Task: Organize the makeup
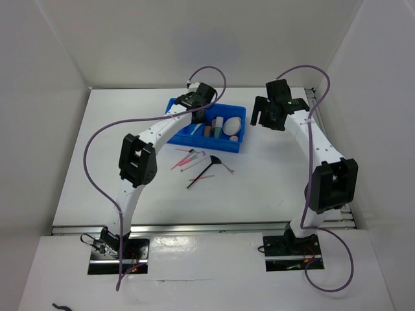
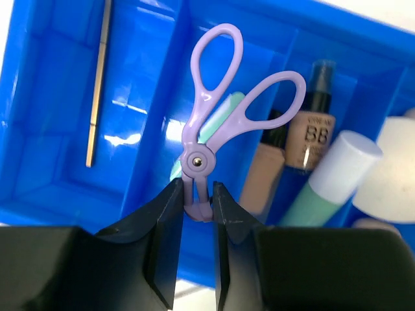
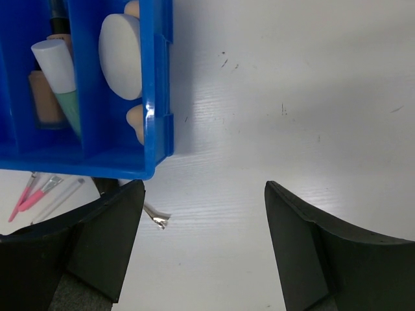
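Note:
My left gripper [image 2: 198, 188] is shut on the tip of a purple scissor-handled lash curler [image 2: 214, 71] and holds it over the blue tray [image 2: 155, 129]. Under it lie two beige dark-capped bottles [image 2: 311, 136], a mint-green tube [image 2: 324, 184], the round cream puff [image 2: 395, 162] and a thin gold stick [image 2: 98, 84] in the left compartment. My right gripper [image 3: 204, 188] is open and empty over bare table, right of the tray [image 3: 159, 78]. A peach sponge [image 3: 135, 123] lies beside the puff [image 3: 120, 55]. Pink sticks [image 1: 188, 159] and a black brush [image 1: 206, 170] lie on the table in front of the tray [image 1: 230, 144].
A small shiny metal tip [image 3: 155, 219] lies on the table just in front of the tray's near corner, by my right gripper's left finger. White walls close in the table on the left, back and right.

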Action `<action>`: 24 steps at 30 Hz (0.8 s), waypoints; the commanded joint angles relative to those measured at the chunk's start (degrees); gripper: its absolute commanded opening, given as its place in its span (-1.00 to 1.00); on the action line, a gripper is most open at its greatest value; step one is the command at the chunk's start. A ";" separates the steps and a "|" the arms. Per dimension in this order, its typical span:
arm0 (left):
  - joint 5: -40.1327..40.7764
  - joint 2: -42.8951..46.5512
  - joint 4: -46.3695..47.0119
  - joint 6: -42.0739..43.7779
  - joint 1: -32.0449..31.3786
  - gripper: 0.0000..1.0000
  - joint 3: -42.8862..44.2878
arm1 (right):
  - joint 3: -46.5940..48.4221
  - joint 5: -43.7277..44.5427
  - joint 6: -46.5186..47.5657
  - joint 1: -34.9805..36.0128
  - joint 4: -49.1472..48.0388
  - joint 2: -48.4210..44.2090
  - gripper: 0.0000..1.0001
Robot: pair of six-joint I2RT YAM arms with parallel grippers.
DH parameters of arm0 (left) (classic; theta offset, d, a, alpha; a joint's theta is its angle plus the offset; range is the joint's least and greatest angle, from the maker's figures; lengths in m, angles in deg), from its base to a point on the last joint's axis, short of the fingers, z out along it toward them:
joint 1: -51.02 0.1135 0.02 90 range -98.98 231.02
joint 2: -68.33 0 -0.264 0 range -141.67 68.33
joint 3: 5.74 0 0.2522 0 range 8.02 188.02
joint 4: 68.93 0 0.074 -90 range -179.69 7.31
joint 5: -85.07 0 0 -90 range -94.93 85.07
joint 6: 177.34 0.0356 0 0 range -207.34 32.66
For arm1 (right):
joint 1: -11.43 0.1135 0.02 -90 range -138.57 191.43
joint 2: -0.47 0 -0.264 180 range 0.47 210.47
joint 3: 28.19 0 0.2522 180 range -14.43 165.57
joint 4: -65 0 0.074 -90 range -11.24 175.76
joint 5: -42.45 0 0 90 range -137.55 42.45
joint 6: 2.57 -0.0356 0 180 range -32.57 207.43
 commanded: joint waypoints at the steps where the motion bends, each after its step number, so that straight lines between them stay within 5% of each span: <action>1: -1.31 -0.85 3.73 1.98 1.40 -0.40 1.35 | 2.70 1.50 0.85 -0.32 0.42 1.19 0.64; 7: -2.88 -1.92 4.96 1.99 2.46 -0.32 -0.32 | 4.36 1.50 0.85 -0.32 0.94 2.95 0.70; 11: -4.73 -2.44 4.97 1.99 3.07 0.20 -1.02 | 4.37 1.50 0.85 -0.32 0.95 3.48 0.72; 14: -6.49 -2.44 5.49 3.30 3.07 0.38 -1.02 | 4.37 1.50 0.85 -0.32 0.95 3.48 0.72; 21: -7.99 1.77 5.59 3.83 3.07 0.44 -1.55 | 4.37 0.88 -0.20 -0.32 1.48 2.33 0.72; 24: -7.99 6.68 5.58 5.76 1.67 0.30 -4.88 | 4.37 0.88 -0.20 -0.32 1.48 1.19 0.72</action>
